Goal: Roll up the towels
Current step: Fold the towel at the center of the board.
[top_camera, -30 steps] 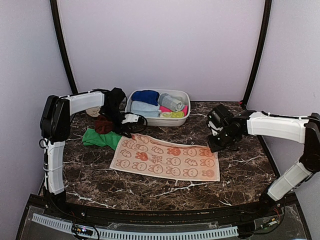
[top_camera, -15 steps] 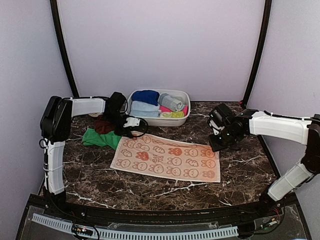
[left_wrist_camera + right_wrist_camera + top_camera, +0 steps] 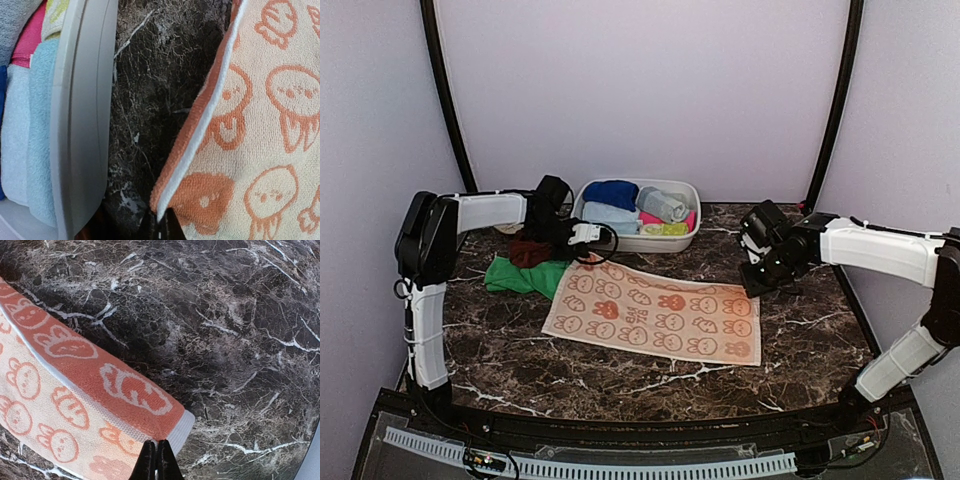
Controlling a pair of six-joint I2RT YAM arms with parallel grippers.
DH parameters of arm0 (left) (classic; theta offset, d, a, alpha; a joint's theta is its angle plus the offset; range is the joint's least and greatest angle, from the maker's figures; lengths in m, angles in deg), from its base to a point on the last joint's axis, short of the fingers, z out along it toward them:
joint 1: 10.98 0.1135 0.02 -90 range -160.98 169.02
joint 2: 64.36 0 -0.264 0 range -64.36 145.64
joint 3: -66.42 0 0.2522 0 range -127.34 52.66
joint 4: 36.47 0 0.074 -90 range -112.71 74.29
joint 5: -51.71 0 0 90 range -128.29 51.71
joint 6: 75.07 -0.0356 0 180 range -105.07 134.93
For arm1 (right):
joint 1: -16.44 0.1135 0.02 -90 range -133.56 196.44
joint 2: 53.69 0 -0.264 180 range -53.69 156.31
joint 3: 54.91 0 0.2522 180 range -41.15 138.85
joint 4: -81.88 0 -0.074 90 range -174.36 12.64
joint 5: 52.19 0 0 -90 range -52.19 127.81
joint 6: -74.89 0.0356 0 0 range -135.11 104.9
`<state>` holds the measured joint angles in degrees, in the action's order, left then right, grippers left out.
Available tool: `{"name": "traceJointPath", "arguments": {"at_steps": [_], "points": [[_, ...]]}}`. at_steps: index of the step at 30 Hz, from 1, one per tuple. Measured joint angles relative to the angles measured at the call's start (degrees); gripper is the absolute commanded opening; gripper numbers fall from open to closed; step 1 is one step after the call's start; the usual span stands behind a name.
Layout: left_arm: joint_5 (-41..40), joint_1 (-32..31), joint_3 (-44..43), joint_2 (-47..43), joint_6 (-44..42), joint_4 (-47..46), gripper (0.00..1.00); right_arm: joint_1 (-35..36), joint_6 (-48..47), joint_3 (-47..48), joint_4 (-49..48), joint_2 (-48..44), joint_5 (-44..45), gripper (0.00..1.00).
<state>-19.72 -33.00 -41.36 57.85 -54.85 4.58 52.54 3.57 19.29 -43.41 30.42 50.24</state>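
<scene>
Towel (image 3: 655,312), orange, rabbit-printed, corners clenched by left gripper (image 3: 157,225) and right gripper (image 3: 156,460).

Pale lilac walls (image 3: 640,90) — two black poles (image 3: 447,100) — enclose a dark marble table (image 3: 620,365).

light: bright, even | shadows: soft | wrist views: sharp | top view: grainy
</scene>
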Motion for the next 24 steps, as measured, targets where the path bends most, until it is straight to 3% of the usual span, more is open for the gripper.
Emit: {"name": "traceJointPath", "arguments": {"at_steps": [10, 15, 24], "points": [[-1.7, -1.2, 10.8, -11.5, 0.6, -1.5, 0.04, -2.2, -0.4, 2.0, 2.0, 1.2, 3.4, 0.0], [-3.8, -3.9, 18.3, -16.8, 1.9, -2.0, 0.0, -2.3, 0.1, 1.9, 3.4, 1.1, 4.0, 0.0], [-7.3, -7.1, 26.6, -20.4, 5.6, -2.0, 0.0, 0.6, 3.1, -4.2, 4.7, -2.6, 0.9, 0.0]]}}
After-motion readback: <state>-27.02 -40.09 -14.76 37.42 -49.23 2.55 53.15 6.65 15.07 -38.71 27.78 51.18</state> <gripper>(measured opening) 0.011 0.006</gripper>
